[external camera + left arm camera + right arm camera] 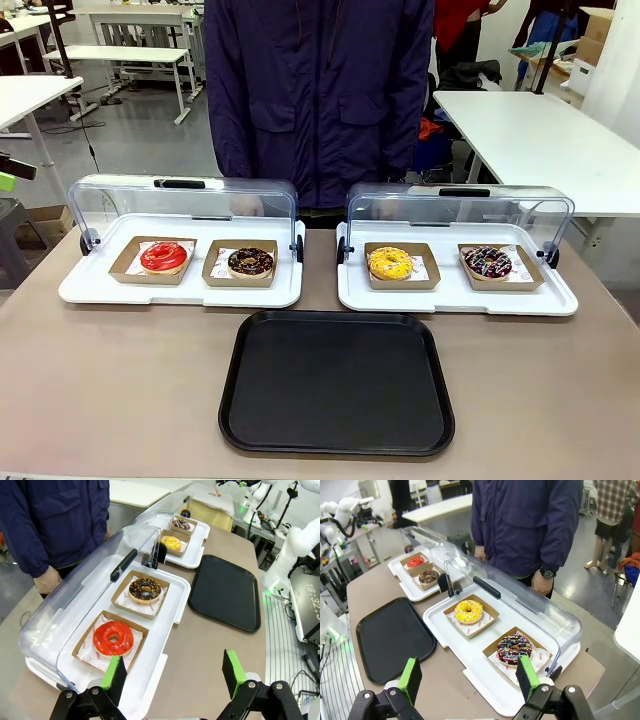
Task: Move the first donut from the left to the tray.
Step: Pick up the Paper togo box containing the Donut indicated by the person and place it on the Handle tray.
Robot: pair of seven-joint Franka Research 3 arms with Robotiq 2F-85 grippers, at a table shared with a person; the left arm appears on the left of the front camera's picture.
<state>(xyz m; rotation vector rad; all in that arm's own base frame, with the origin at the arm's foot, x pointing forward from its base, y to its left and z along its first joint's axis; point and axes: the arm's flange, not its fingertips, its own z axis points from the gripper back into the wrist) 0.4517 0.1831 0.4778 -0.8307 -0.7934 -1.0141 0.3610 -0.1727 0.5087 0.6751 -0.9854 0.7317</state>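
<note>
The first donut from the left (164,256) (113,638) (415,561) is a glossy red ring in a brown cardboard holder, at the left of the left white display tray. The black tray (337,381) (226,591) (393,637) lies bare on the table in front of both display trays. My left gripper (173,672) hangs open above the table edge, well to the left of the red donut, with nothing between its fingers. My right gripper (470,675) is open too, off to the right of the right display tray, holding nothing.
A chocolate donut (250,262) sits beside the red one. The right display tray (456,296) holds a yellow donut (389,263) and a sprinkled chocolate donut (487,263). Both clear lids (185,198) stand raised. A person (320,90) stands at the far side.
</note>
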